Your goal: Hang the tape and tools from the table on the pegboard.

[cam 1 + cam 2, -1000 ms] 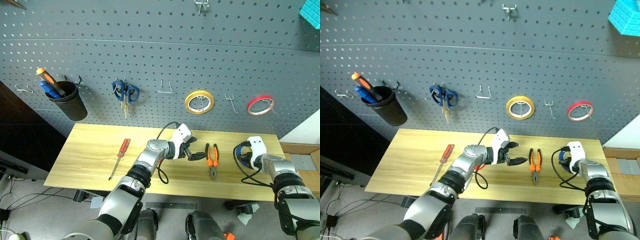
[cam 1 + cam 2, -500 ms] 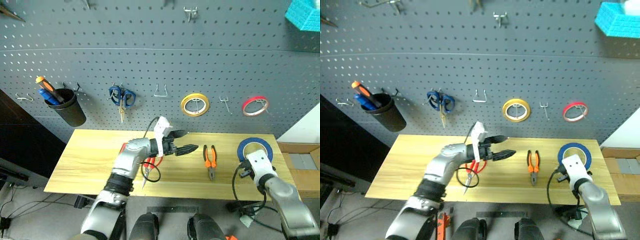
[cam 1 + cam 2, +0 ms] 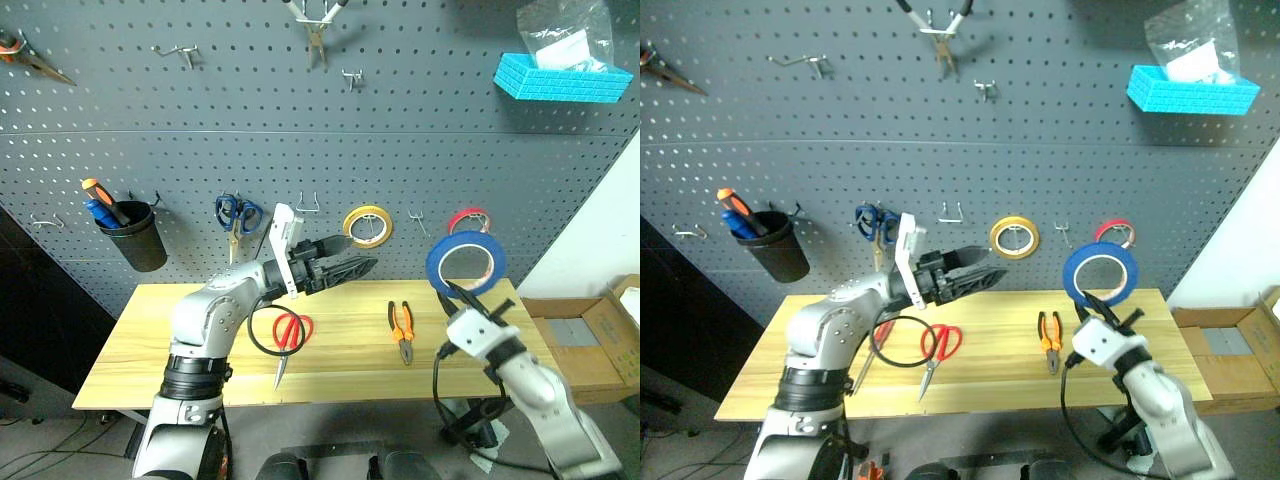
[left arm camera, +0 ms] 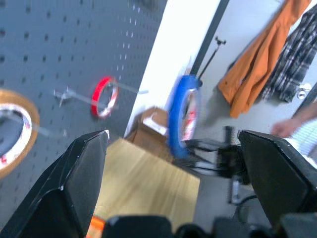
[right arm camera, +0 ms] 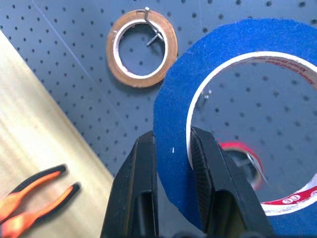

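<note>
The right gripper is clamped on the rim of the blue tape, holding the ring upright above the table's right end and in front of the pegboard, close before the red roll. The left gripper hangs above the table's middle, pointing toward the tape, its fingers spread wide with nothing between them. On the table, the red scissors lie left of centre under the left forearm, with a black cable looped over their handles; the pliers lie to their right, handles toward the pegboard. The screwdriver lies left of the scissors, partly hidden by the arm. On the pegboard, a black cup hangs at the left, then blue scissors, an empty hook, a yellow roll, a small hook and the red roll. Higher up hang long-nosed pliers and a blue basket holding a clear bag.
</note>
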Action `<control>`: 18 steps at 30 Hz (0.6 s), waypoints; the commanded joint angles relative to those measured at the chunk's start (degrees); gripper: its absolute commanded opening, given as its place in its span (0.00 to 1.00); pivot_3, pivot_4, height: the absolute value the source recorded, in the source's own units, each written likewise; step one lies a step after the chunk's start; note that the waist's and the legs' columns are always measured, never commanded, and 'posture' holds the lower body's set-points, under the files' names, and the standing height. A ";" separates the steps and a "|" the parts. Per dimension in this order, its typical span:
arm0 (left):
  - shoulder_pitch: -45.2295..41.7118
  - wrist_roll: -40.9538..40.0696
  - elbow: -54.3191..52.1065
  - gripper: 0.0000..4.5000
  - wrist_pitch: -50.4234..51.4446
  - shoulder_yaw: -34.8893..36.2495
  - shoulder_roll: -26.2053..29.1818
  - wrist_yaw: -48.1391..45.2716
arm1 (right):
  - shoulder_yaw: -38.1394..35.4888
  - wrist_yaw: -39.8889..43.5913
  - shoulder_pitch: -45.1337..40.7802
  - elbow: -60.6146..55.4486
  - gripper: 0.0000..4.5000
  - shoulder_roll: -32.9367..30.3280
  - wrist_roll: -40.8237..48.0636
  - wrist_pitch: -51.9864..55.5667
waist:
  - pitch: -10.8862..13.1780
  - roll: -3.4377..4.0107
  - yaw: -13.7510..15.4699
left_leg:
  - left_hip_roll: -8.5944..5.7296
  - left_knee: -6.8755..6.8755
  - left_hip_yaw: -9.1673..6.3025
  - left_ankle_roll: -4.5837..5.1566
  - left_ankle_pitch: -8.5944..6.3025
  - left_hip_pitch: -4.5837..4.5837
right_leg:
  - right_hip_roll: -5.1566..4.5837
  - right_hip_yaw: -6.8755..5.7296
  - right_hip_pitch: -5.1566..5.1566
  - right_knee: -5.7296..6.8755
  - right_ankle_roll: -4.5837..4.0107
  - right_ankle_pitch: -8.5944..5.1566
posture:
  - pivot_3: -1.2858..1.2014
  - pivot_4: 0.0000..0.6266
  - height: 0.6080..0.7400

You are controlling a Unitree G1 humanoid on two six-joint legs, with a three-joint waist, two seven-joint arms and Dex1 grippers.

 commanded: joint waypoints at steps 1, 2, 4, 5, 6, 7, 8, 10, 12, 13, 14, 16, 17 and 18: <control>-1.86 1.65 0.98 1.00 -3.00 -1.48 -0.02 0.52 | -1.06 5.33 -6.40 7.28 0.09 -2.83 4.15 -4.90 | -0.02 0.02 0.06 | -0.02 -0.03 0.03 0.01 -0.01 -0.06 | 0.01 0.05 -0.08 -0.01 -0.02 -0.01 | 0.48 0.00 1.00; -1.93 2.94 1.82 1.00 -4.15 -2.20 0.25 0.71 | -0.91 6.49 -8.17 9.39 0.09 -3.27 4.84 -5.80 | -0.05 0.03 0.13 | -0.03 -0.05 0.05 0.01 -0.02 -0.15 | 0.01 0.08 -0.14 -0.01 -0.09 0.02 | 0.49 0.00 1.00; -1.93 5.84 4.02 1.00 -6.79 -4.06 1.05 0.45 | -0.84 8.35 -12.01 13.60 0.09 -3.58 6.15 -7.42 | -0.09 0.04 0.21 | -0.02 -0.05 0.06 0.01 -0.03 -0.33 | 0.01 0.10 -0.32 0.00 -0.17 0.06 | 0.49 0.00 1.00; -1.92 6.86 4.86 1.00 -7.82 -4.75 1.32 0.26 | -0.81 9.21 -13.48 15.25 0.09 -3.59 6.70 -8.02 | -0.10 0.08 0.19 | -0.02 -0.06 0.07 -0.01 -0.04 -0.42 | 0.02 0.13 -0.42 0.00 -0.18 0.06 | 0.49 0.00 1.00; -2.07 7.16 5.50 1.00 -8.33 -4.90 1.06 0.53 | -0.46 9.97 -15.69 17.65 0.09 -3.73 6.58 -9.22 | -0.12 0.10 0.20 | -0.02 -0.06 0.11 -0.03 -0.05 -0.47 | 0.02 0.18 -0.50 0.01 -0.19 0.07 | 0.49 0.00 1.00; -2.16 7.27 5.80 1.00 -8.64 -5.00 0.81 0.71 | -0.08 10.65 -17.45 19.66 0.09 -3.86 6.40 -10.31 | -0.12 0.10 0.19 | -0.02 -0.07 0.13 -0.07 -0.08 -0.53 | 0.02 0.22 -0.57 0.01 -0.18 0.07 | 0.50 0.00 1.00; -2.16 7.40 5.94 1.00 -8.93 -5.15 0.66 0.86 | 0.14 11.18 -18.76 21.30 0.09 -3.89 6.33 -11.52 | -0.12 0.10 0.21 | -0.01 -0.07 0.16 -0.10 -0.11 -0.57 | 0.02 0.25 -0.63 0.01 -0.17 0.06 | 0.50 0.00 1.00; -1.76 7.95 5.89 1.00 -9.42 -5.59 0.82 0.97 | 0.36 12.54 -20.62 23.93 0.09 -3.68 6.70 -12.84 | -0.14 0.11 0.26 | -0.01 -0.06 0.21 -0.12 -0.12 -0.76 | 0.02 0.30 -0.86 0.03 -0.17 0.06 | 0.50 0.00 1.00; -1.31 8.40 5.76 1.00 -9.69 -5.63 1.13 1.19 | 0.70 14.90 -21.88 26.18 0.09 -3.31 7.63 -12.80 | -0.16 0.12 0.38 | -0.01 -0.05 0.21 -0.13 -0.11 -0.97 | 0.02 0.31 -1.03 0.04 -0.18 0.07 | 0.50 0.00 1.00; -1.18 8.58 5.73 1.00 -9.79 -5.59 1.27 1.26 | 0.89 15.97 -22.27 26.98 0.09 -3.19 7.95 -12.68 | -0.16 0.12 0.41 | 0.00 -0.04 0.21 -0.13 -0.11 -0.98 | 0.02 0.31 -1.04 0.03 -0.18 0.07 | 0.50 0.00 1.00; -1.12 8.75 5.82 1.00 -9.94 -5.47 1.39 1.39 | 1.13 17.85 -22.67 28.14 0.09 -3.01 8.84 -11.83 | -0.16 0.12 0.45 | 0.00 -0.04 0.22 -0.13 -0.11 -0.98 | 0.02 0.32 -1.04 0.04 -0.18 0.07 | 0.50 0.00 1.00; -1.13 8.95 5.93 1.00 -10.17 -5.32 1.58 1.54 | 1.52 20.63 -23.27 30.17 0.09 -2.96 9.95 -10.47 | -0.17 0.13 0.53 | 0.00 -0.04 0.23 -0.13 -0.11 -0.97 | 0.01 0.32 -1.03 0.04 -0.18 0.07 | 0.51 0.00 1.00; -1.17 8.97 5.92 1.00 -10.21 -5.26 1.65 1.57 | 1.40 21.22 -23.54 31.02 0.09 -2.96 10.22 -9.87 | -0.17 0.14 0.55 | 0.00 -0.03 0.24 -0.12 -0.11 -0.97 | 0.01 0.33 -1.03 0.04 -0.18 0.07 | 0.51 0.00 1.00; -1.19 8.94 5.84 1.00 -10.19 -5.20 1.74 1.58 | 1.01 21.63 -23.79 31.73 0.16 -2.91 10.73 -8.77 | -0.18 0.15 0.58 | -0.01 -0.02 0.25 -0.12 -0.11 -0.96 | 0.01 0.34 -1.03 0.06 -0.18 0.07 | 0.51 0.00 1.00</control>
